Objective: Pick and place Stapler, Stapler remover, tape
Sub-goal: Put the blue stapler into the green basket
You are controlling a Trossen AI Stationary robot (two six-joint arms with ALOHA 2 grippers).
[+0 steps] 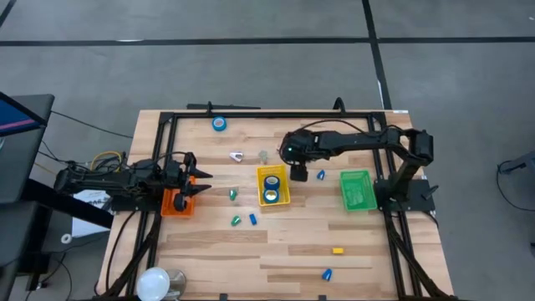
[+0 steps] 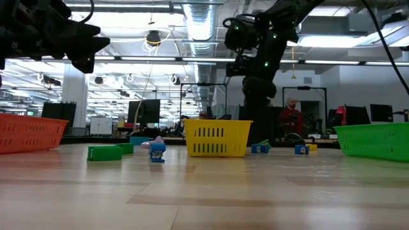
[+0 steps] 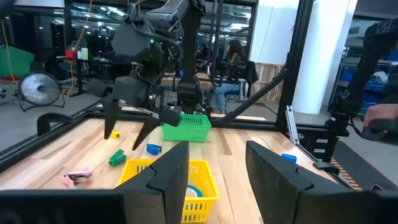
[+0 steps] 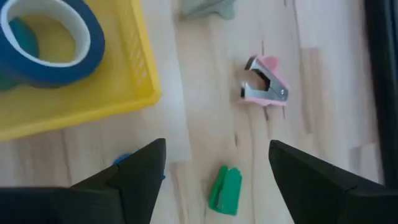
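Two blue tape rolls (image 1: 272,187) lie in the yellow basket (image 1: 287,186); one roll (image 4: 43,37) shows in the right wrist view. A third roll (image 1: 219,124) lies flat near the table's far edge. The pink stapler remover (image 1: 237,155) (image 4: 265,87) lies on the table, left of and beyond the yellow basket. My right gripper (image 1: 298,173) (image 4: 217,144) hangs open and empty above the table at the yellow basket's right side. My left gripper (image 1: 201,180) (image 3: 217,149) waits open and empty over the orange basket (image 1: 177,202).
Small green (image 1: 233,194) and blue (image 1: 252,219) blocky pieces lie near the yellow basket; more blue ones (image 1: 321,175) and a yellow one (image 1: 338,250) lie to the right. A green basket (image 1: 356,190) stands right. A grey object (image 1: 262,155) sits by the remover.
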